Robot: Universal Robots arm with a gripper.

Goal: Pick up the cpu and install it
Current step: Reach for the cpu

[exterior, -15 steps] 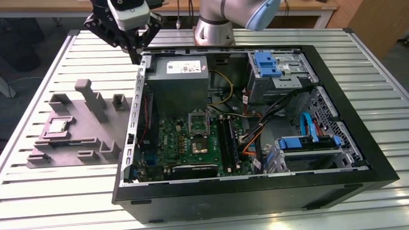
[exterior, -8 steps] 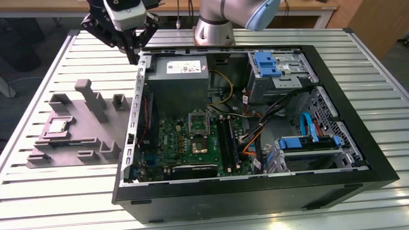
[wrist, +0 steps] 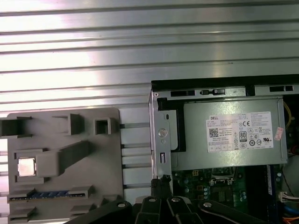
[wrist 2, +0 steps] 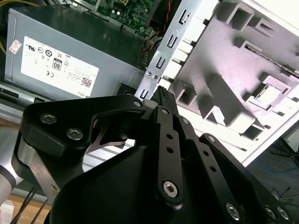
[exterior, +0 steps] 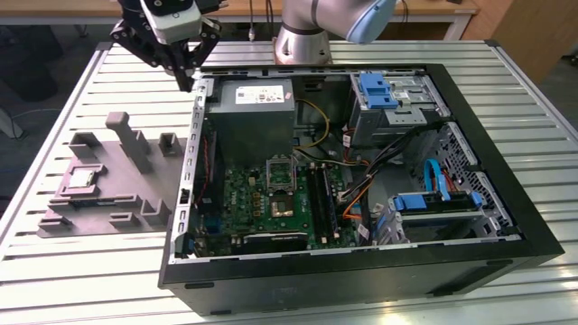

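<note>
Cpu (exterior: 83, 178) sits in a pocket of the grey tray (exterior: 126, 220) on the surface. I see my end effector (exterior: 186, 80) hovering above the computer case (exterior: 316, 277) corner, pinched narrow and empty. In the exterior view, the chip lies at about seven o'clock from it.

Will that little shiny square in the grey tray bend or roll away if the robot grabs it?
Probably not: the cpu looks flat and square, so it should not roll. Its shiny metal top suggests it's stiff, not floppy. Being small and smooth, it may be light and slippery to pinch.
</note>
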